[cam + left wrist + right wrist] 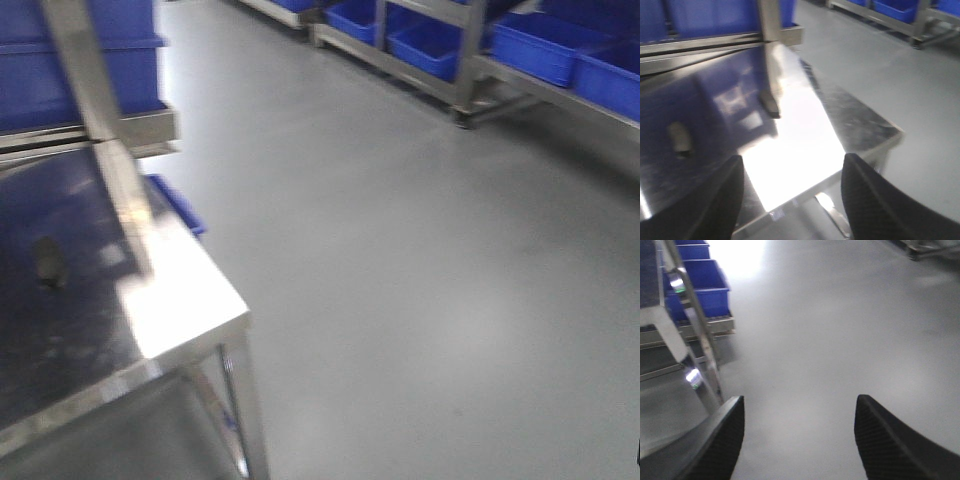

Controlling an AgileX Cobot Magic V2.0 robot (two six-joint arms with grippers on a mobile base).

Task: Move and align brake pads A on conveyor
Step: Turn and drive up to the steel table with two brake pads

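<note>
Left wrist-mounted view: the left tool (793, 167) hangs over the near corner of the shiny steel tabletop (865, 125). Its two black textured fingers (715, 205) are spread wide with nothing between them.
Right wrist-mounted view: the right tool (800, 405) is likewise spread and empty. It is off the table's edge, over bare grey floor (830, 330).
Nearer brake pad (680, 138): lies flat on the tabletop, ahead and to the left of the left tool and apart from it (blur hides its groove).
Farther brake pad (770, 103): also flat, further in, at the end of the steel upright's (769, 20) reflection. It is well apart from the first.
Other pads: I can make out only these two.
Behind the tabletop: blue bins (715, 17) on a shelf.
Far side: a roller rack (465, 60) across the floor, holding more bins.
Conveyor: this steel tabletop, so both pads are on it.
Step in hand: by my reading, the approach to the first pick-up; nothing is gripped yet.
Next move: bring the left tool over the nearer pad, square the fingers across its narrow width and lower them to the steel (a thin pad on a slick surface may skate away). Then close and align it on the conveyor.
</note>
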